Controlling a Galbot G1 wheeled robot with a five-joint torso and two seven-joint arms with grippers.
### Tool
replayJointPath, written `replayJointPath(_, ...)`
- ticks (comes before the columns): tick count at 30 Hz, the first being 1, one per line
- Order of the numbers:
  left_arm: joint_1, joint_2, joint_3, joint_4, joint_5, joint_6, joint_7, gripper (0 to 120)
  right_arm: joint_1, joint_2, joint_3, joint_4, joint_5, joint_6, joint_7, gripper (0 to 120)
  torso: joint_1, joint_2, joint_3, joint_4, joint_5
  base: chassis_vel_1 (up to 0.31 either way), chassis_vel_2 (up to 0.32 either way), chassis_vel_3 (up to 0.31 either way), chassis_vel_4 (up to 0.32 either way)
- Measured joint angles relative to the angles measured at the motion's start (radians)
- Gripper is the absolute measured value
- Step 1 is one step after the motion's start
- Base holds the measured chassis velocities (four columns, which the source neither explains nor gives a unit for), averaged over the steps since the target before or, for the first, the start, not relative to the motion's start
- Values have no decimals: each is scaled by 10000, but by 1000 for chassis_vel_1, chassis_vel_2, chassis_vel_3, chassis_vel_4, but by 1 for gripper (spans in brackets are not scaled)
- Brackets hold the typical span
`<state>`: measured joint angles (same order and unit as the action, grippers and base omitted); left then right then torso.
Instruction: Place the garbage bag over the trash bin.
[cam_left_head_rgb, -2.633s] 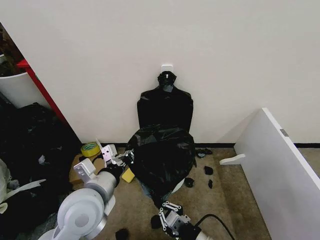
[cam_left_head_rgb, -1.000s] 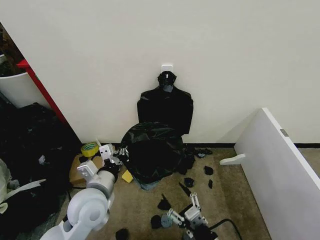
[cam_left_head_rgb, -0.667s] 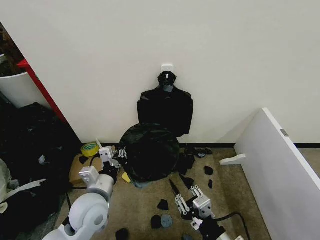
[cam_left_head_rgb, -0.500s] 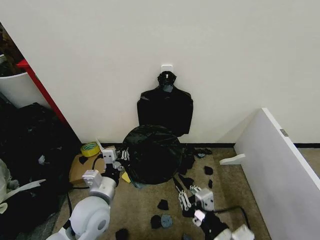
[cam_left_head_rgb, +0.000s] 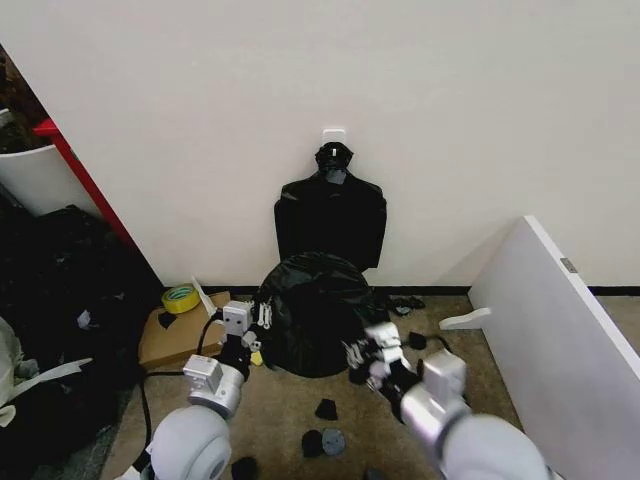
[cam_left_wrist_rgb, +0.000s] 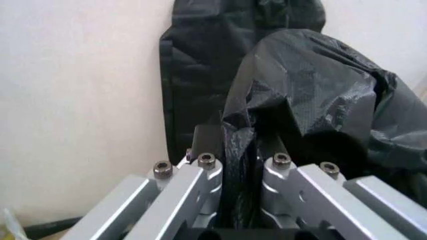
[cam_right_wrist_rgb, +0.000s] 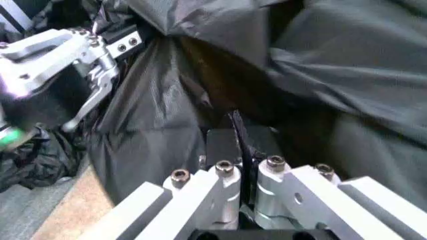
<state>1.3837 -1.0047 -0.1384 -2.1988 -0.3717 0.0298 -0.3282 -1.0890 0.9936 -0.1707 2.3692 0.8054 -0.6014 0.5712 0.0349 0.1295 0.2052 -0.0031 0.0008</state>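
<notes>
- Left gripper (cam_left_head_rgb: 262, 317) sits low at the left flank of the garbage bag (cam_left_head_rgb: 318, 312), its fingers (cam_left_wrist_rgb: 207, 172) closed on a bunched fold of the black plastic; the left wrist view shows the film squeezed between the two metal jaws.
- Right gripper (cam_left_head_rgb: 362, 350) is at the bag's lower right side, touching it, and the right wrist view shows a thin pleat of the bag (cam_right_wrist_rgb: 220, 90) clamped between its narrow jaws.
- Between the two grippers the bag stands as a rounded, glossy black dome on the tan floor (cam_left_head_rgb: 290, 420), close against the white wall (cam_left_head_rgb: 400, 120). It rises upright, a little taller than it is wide, with its crown toward the wall.
- Whether the trash bin is under the plastic I cannot tell; no white shows through.
- Directly behind and above the dome a flat, shirt-shaped bundle of black bags (cam_left_head_rgb: 330, 220) hangs from a wall hook (cam_left_head_rgb: 334, 135).
- Small black scraps (cam_left_head_rgb: 326, 409) lie scattered on the floor in front of the bag.
- To the left a yellow tape roll (cam_left_head_rgb: 180, 298) rests on a flattened cardboard piece (cam_left_head_rgb: 175, 340); to the right a white board (cam_left_head_rgb: 560, 340) lies slanted.
</notes>
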Motion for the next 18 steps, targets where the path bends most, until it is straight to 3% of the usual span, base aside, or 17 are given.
replayJointPath(4, 25, 0, 122, -5, 284, -10, 17, 5, 576, 506, -597, -602, -50, -256, 421, 0, 0, 0, 0, -2, -3, 0, 0, 0, 0)
replayJointPath(8, 101, -22, 386, -12, 733, -22, 53, 5, 1190, 1335, -1277, -2136, -452, -505, 1144, 0, 0, 0, 0, -1, -3, 0, 0, 0, 0)
replayJointPath(14, 186, -56, 543, -138, 898, -80, 91, 5, 1926, 2442, -1621, -3721, -286, -575, 2235, 0, 0, 0, 0, 0, -2, 0, 0, 0, 0)
replayJointPath(18, 413, -74, 557, -381, 993, -130, 165, 5, 2363, 2786, -1688, -4471, -420, -564, 2268, 0, 0, 0, -1, -2, -2, 0, 0, 0, 0)
